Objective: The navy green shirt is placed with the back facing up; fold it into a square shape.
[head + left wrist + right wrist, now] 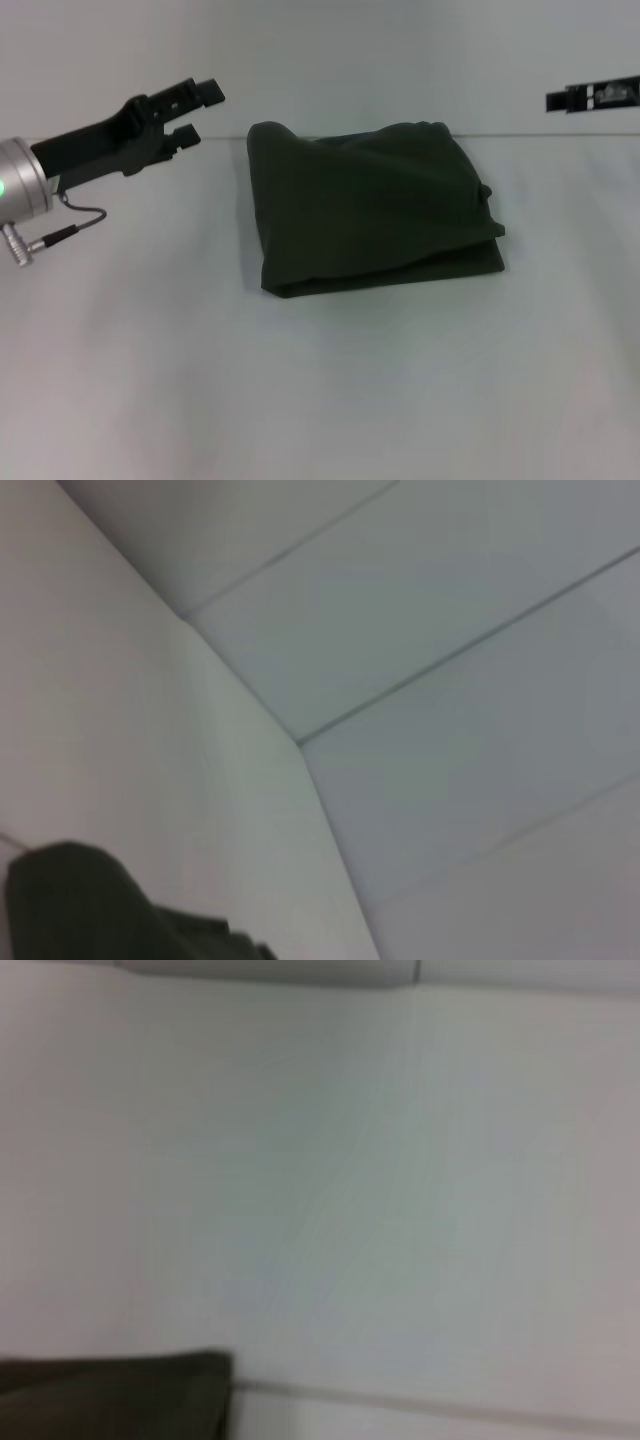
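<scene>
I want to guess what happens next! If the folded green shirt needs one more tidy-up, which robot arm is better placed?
Probably the left. The left gripper, jaws open, hangs just beside the far left corner of the navy green shirt. The right gripper only peeks in at the far right edge, well away from the cloth.

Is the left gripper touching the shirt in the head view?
No. The left gripper hangs open off to the side, apart from the folded navy green shirt.
</scene>
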`<action>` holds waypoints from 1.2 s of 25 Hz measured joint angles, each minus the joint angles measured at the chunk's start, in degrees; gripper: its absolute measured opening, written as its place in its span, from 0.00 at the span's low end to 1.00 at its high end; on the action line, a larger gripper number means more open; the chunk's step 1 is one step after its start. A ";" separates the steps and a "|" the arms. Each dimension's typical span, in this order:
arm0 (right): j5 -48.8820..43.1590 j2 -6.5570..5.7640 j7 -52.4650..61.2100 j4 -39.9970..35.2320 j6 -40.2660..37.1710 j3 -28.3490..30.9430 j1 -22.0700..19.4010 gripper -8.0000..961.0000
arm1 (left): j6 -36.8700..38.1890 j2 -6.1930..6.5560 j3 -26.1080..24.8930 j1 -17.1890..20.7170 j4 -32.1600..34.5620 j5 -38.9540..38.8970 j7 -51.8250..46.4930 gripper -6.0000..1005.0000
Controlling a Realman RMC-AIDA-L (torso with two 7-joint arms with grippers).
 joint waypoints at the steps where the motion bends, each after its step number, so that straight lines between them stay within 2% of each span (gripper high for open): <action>1: 1.94 0.09 -1.32 -0.34 -1.35 1.06 -0.55 0.71 | 0.70 0.18 0.21 0.11 -0.07 0.29 -0.05 0.92; 4: 15.74 -0.72 -11.79 0.30 -8.83 7.49 -4.36 0.71 | 3.35 0.75 1.56 0.70 -0.37 1.19 -0.47 0.92; 8: 41.76 -3.25 -27.85 6.82 -22.53 17.75 -11.86 0.71 | 7.50 1.46 5.11 1.91 -0.51 2.87 -4.05 0.92; 10: 50.71 -4.72 -31.22 10.42 -28.18 20.96 -15.78 0.77 | 8.46 1.13 5.52 2.52 -0.55 3.62 -6.40 0.91; 12: 55.63 -5.87 -32.86 12.91 -32.81 23.19 -18.78 0.82 | 8.25 0.58 5.65 2.78 -0.97 4.30 -8.21 0.91; 15: 60.50 -6.77 -34.15 14.37 -38.74 26.18 -21.89 0.90 | 5.01 -0.36 5.95 1.97 -3.76 6.55 -11.19 0.91; 19: 62.67 -6.84 -34.43 14.41 -42.42 29.48 -23.40 0.99 | -1.50 -1.30 6.23 0.46 -8.28 7.18 -12.51 0.91; 24: 63.27 -6.87 -35.15 14.53 -43.66 30.32 -23.18 0.98 | -7.70 -3.75 6.28 0.30 -10.77 7.22 -13.01 0.91; 27: 63.54 -6.85 -35.44 14.55 -43.77 30.72 -22.80 0.98 | -8.85 -4.28 6.28 0.53 -11.20 7.24 -13.10 0.91; 30: 63.72 -6.74 -35.84 14.57 -43.84 31.05 -22.68 0.98 | -9.90 -4.30 6.28 0.57 -12.59 7.30 -12.98 0.90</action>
